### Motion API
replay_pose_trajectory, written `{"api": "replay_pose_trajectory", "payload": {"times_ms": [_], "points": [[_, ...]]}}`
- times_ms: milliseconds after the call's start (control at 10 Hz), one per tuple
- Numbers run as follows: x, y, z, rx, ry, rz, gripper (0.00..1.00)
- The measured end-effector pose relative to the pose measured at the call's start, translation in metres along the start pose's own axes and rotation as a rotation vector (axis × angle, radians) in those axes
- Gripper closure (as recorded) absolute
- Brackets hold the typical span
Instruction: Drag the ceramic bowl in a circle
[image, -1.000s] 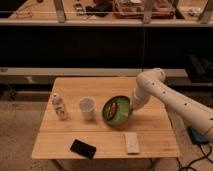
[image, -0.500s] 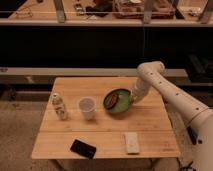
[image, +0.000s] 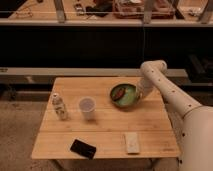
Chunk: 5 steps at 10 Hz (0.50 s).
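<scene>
On the left of your wooden worktop (image: 102, 132) a small pale bottle (image: 59, 106) stood upright near the edge. Just to its right was a translucent white cup (image: 87, 107), also upright and apart from the bottle. In front of these, toward the near edge, a flat black object (image: 83, 148) lay at a slant, and further right a flat whitish rectangular object (image: 132, 142) lay near the front edge.

The ceramic bowl (image: 124, 95) sat right of the cup, in the back right part of the worktop, tilted so you could see its green inside and a small brown-orange piece (image: 119, 93) within. The cup was its nearest neighbour on the left, near but not touching; the two flat objects were well apart from it at the front.

Your end effector (image: 139, 94) was at the bowl's right rim, fingers drawn narrow and gripping that rim. The white arm (image: 170, 95) reached in from the right, bending above the worktop's back right corner.
</scene>
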Motion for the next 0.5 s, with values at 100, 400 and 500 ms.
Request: {"api": "replay_pose_trajectory", "payload": {"times_ms": [100,400,500], "points": [[0.004,0.011,0.001,-0.010,0.004,0.024,1.00],[0.011,0.061,-0.003,-0.036,0.021,0.103,1.00],[0.008,0.075,-0.005,-0.045,0.024,0.111,1.00]]}}
